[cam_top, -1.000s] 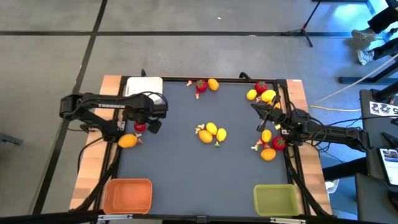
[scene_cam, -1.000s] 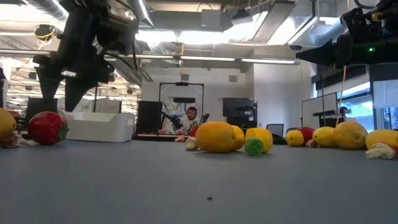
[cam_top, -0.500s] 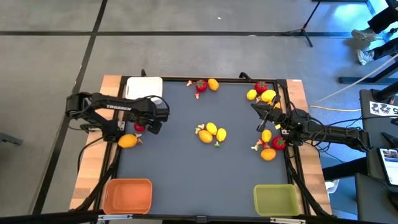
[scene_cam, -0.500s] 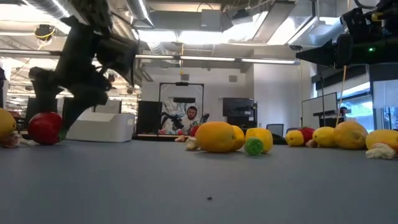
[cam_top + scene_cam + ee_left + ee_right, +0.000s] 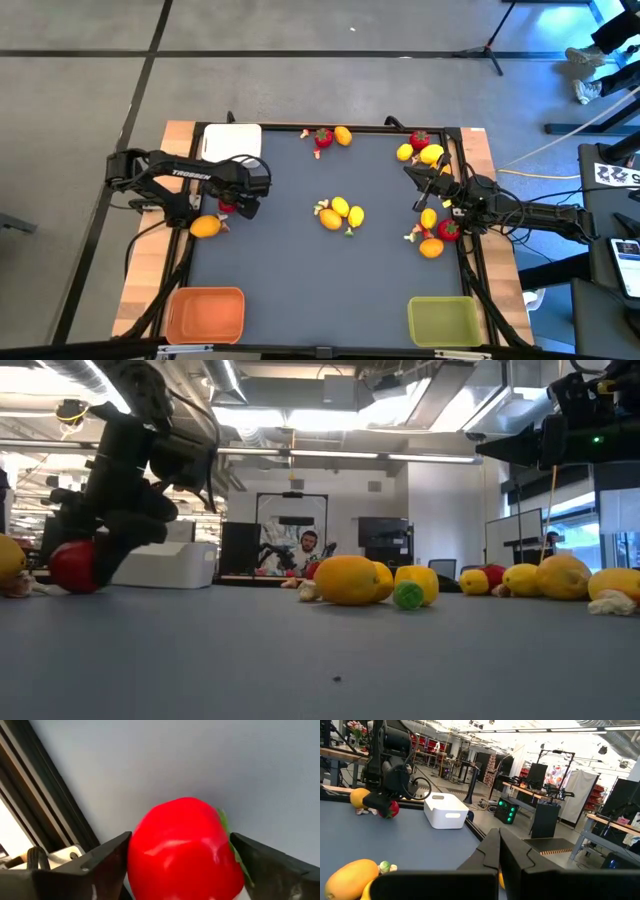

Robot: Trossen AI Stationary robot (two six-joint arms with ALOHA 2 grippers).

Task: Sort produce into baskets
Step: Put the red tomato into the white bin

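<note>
From above I count three baskets: a white one at the far edge beyond the left tool, an orange one and an olive-green one at the near corners; nothing shows inside any of them. The left tool straddles a red strawberry on the desk, with an orange fruit just beside it. Three fruits cluster mid-desk, two sit at the far edge, and about six crowd around the right tool; that heap I can't count for sure, since the arm covers part of it.

At desk level, the left tool hides only the right part of the strawberry; the white basket stands behind it.

Through the left wrist, both fingers flank the strawberry, one touching, the other a sliver off, so not quite clenched; its lower part is cut off.

Through the right wrist, the right tool is clenched on nothing, hovering; far off sits the white basket.
</note>
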